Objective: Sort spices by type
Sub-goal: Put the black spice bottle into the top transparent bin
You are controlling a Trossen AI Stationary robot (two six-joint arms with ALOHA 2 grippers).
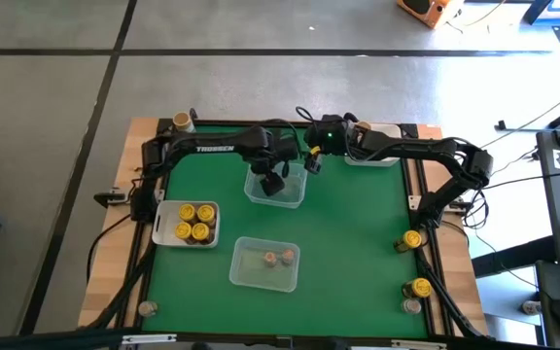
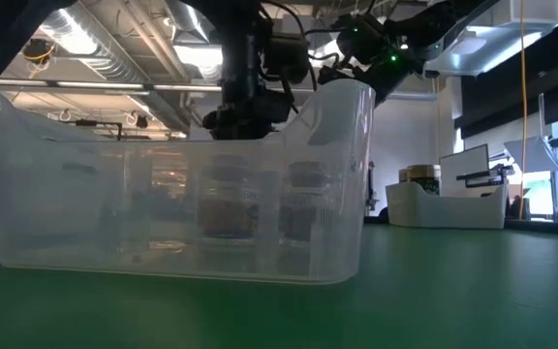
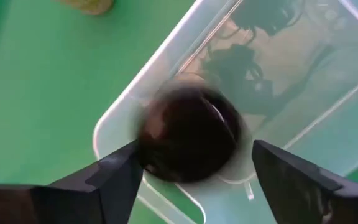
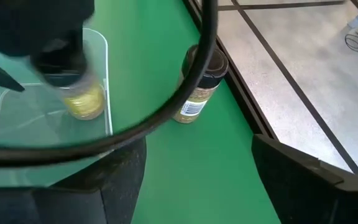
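My left gripper point(image 1: 272, 181) hangs open over the far clear tub point(image 1: 292, 197). In the left wrist view the left gripper point(image 3: 194, 148) has a blurred black-lidded spice jar point(image 3: 188, 134) between its fingers, over the tub's corner point(image 3: 114, 134). The right wrist view shows that jar point(image 4: 82, 102) with yellowish contents. My right gripper point(image 1: 312, 161) is open beside the tub's far right corner and holds nothing. Another black-lidded jar point(image 4: 197, 87) stands on the green mat beside the tub. Yellow-lidded jars point(image 1: 193, 222) sit in a white tray, and pinkish-brown ones point(image 1: 278, 259) in the near tub. My left gripper comes at the black-lidded jar from above, pointing down, one finger on each side of it. A gap shows between the jar and one finger point(image 3: 284, 177). Whether the other finger point(image 3: 120, 177) touches the blurred jar, I cannot tell.
A second white tray point(image 1: 372, 156) sits at the far right. Two yellow-lidded jars point(image 1: 412, 239) point(image 1: 419, 287) stand on the table's right rim, and a tan-lidded one point(image 1: 181, 121) at the far left corner. The near tub point(image 2: 182, 194) fills the low view. Open green mat lies to the right.
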